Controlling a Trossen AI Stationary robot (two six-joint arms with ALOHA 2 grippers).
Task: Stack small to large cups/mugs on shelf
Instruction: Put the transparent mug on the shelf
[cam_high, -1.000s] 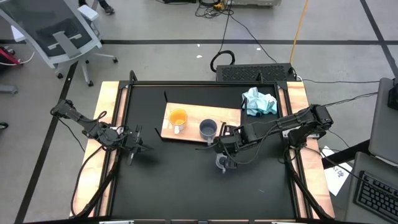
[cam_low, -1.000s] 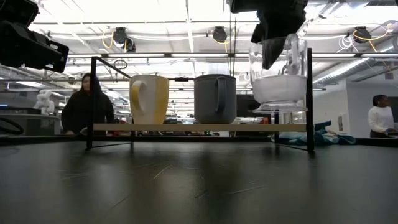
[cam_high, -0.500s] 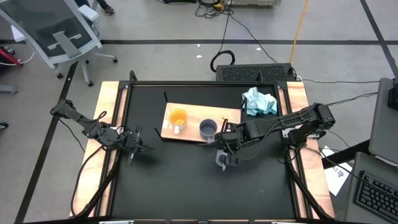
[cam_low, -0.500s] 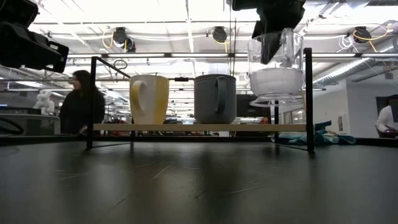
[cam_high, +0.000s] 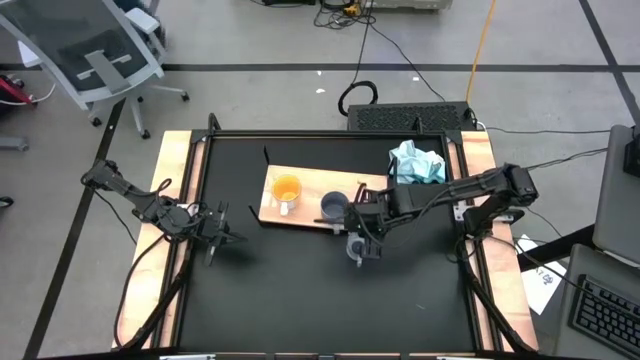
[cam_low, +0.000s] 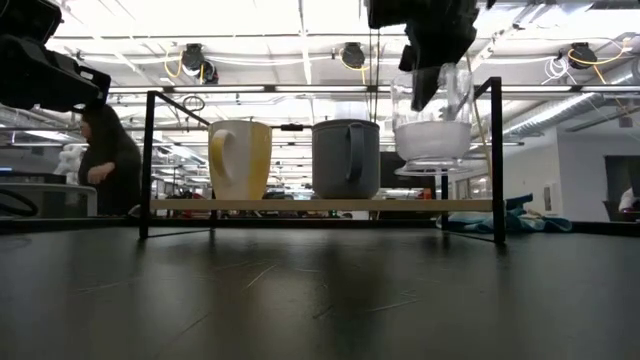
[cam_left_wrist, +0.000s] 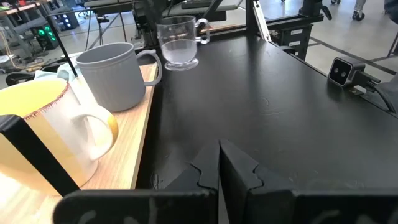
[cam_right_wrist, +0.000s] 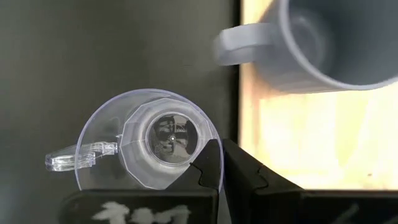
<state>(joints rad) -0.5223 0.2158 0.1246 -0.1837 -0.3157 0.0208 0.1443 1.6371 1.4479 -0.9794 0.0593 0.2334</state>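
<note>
Shelf (cam_high: 305, 207) is the landmark. Orange mug (cam_high: 286, 189), then blue-grey mug (cam_high: 334, 206), stand on it, descending order. Glass cup (cam_high: 357, 247), off its right end, airborne, probably rim-pinched by right gripper (cam_high: 362, 240). Left gripper (cam_high: 219, 232) closed, empty, well left.

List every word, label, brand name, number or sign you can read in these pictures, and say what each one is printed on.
None can be read.
Orange mug, blue-grey mug, clear glass cup: no print shows.
Wooden shelf: bare.
Sheet of paper beside the table: dark marks, too small to read.
Keyboard: keys too small to read.
</note>
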